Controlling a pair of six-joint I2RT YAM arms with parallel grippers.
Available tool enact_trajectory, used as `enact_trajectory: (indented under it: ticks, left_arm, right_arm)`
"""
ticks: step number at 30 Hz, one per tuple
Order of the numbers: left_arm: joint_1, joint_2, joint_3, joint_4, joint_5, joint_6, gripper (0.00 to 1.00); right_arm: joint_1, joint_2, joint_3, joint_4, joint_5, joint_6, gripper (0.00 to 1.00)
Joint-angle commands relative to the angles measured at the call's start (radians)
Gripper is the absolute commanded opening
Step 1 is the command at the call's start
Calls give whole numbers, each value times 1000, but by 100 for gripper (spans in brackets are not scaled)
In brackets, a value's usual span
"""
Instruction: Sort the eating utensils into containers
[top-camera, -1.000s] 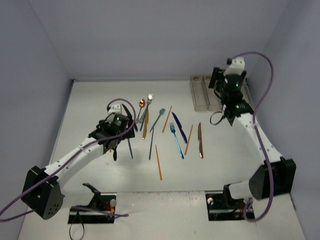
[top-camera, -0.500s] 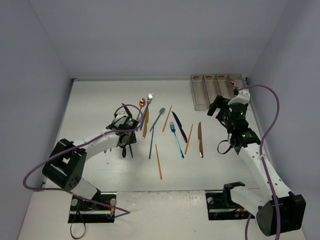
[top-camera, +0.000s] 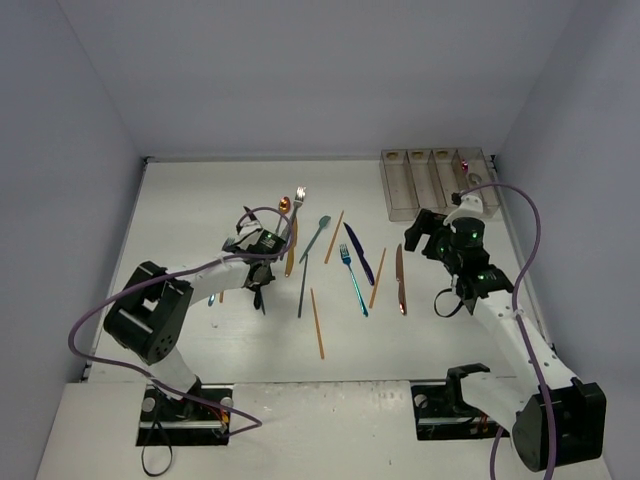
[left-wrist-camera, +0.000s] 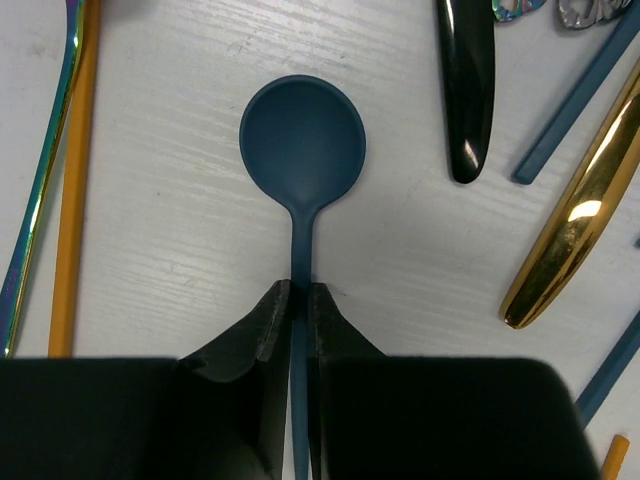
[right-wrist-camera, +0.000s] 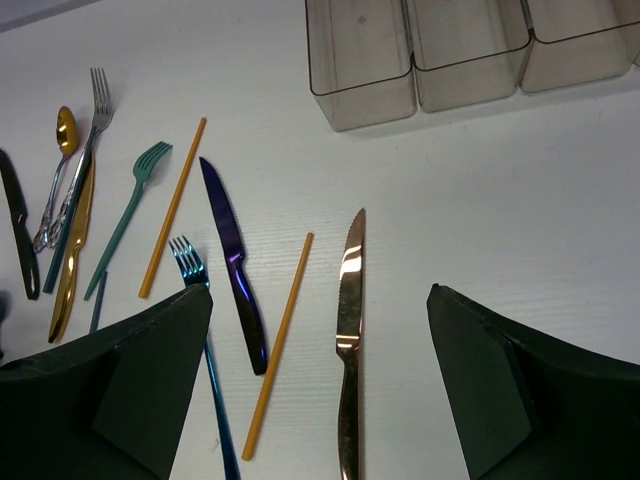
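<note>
My left gripper (left-wrist-camera: 297, 300) is shut on the thin handle of a dark blue spoon (left-wrist-camera: 302, 142) that lies flat on the table; in the top view that gripper (top-camera: 256, 280) sits left of the pile. My right gripper (right-wrist-camera: 320, 390) hangs open above a copper knife (right-wrist-camera: 348, 330), with nothing between its fingers. Around it lie a purple knife (right-wrist-camera: 232, 260), a blue fork (right-wrist-camera: 200, 300), a teal fork (right-wrist-camera: 130, 210) and two orange chopsticks (right-wrist-camera: 280, 340). The clear containers (top-camera: 435, 180) stand at the back right, and the rightmost one holds a purple spoon (top-camera: 465, 165).
Beside the blue spoon lie a black handle (left-wrist-camera: 466, 90), a gold handle (left-wrist-camera: 575, 210), an iridescent utensil (left-wrist-camera: 35, 210) and an orange chopstick (left-wrist-camera: 75, 190). A lone chopstick (top-camera: 316, 323) lies nearer the front edge. Grey walls close in the table.
My left gripper has lowered onto the blue spoon and closed on its handle. The right arm has swung away from the containers toward the copper knife, jaws slightly wider.
</note>
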Motion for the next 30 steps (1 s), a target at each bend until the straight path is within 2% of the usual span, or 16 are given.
enact_trajectory:
  ticks: [1, 4, 6, 11, 15, 21, 30]
  left_arm:
    - [0, 9, 1, -17, 5, -16, 0]
    - [0, -47, 14, -4, 8, 16, 0]
    - [-1, -146, 33, 12, 27, 39, 0]
    - [-2, -297, 77, 112, 106, 52, 0]
    - [-5, -367, 91, 206, 186, 6, 0]
    - [-10, -417, 94, 286, 276, -88, 0]
    - [-69, -441, 103, 367, 282, -121, 0]
  right_arm:
    - [34, 4, 5, 61, -83, -29, 87]
    - [78, 20, 16, 67, -140, -71, 88]
    - [119, 35, 32, 70, -199, -93, 88]
    - [270, 78, 94, 85, -264, -99, 89]
    - [399, 112, 102, 217, -300, -50, 90]
    - [574, 176, 170, 289, -219, -49, 89]
    - [639, 265, 207, 369, -150, -41, 86]
